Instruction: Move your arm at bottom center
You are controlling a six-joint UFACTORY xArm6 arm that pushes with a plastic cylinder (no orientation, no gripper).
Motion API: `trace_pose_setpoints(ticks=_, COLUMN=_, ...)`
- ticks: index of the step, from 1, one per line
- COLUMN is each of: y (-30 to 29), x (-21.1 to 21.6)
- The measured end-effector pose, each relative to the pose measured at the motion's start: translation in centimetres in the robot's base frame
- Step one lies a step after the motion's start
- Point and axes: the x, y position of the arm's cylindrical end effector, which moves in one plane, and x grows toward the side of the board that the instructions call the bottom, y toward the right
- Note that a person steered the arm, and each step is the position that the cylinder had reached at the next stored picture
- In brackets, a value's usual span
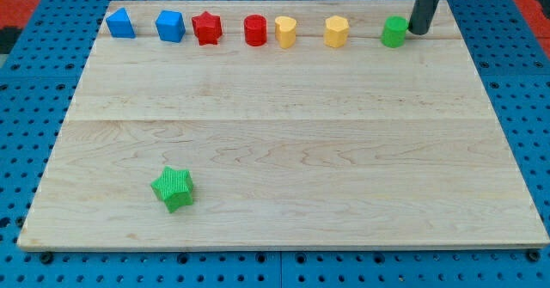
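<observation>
My tip (420,31) stands at the view's top right, touching or just right of a green round block (394,32). A row of blocks runs along the board's top edge, from left to right: a blue block (120,23), a second blue block (170,26), a red star (206,28), a red cylinder (255,30), a yellow heart-like block (285,31), a yellow hexagon-like block (336,31) and the green round block. A green star (174,188) lies alone at the lower left. The rod leaves the frame at the top.
The wooden board (292,150) lies on a blue pegboard surface (26,107) that shows around its edges. A red strip shows in the top corners.
</observation>
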Motion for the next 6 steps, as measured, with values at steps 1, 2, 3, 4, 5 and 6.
trace_pose_setpoints(ticks=1, y=2.8, x=8.6)
trace_pose_setpoints(ticks=2, y=-0.3, x=20.0)
trace_pose_setpoints(ticks=3, y=-6.8, x=28.6)
trace_pose_setpoints(ticks=4, y=-16.0, x=31.0)
trace_pose_setpoints(ticks=5, y=-21.3, x=31.8)
trace_pose_setpoints(ticks=6, y=-30.4, x=30.3)
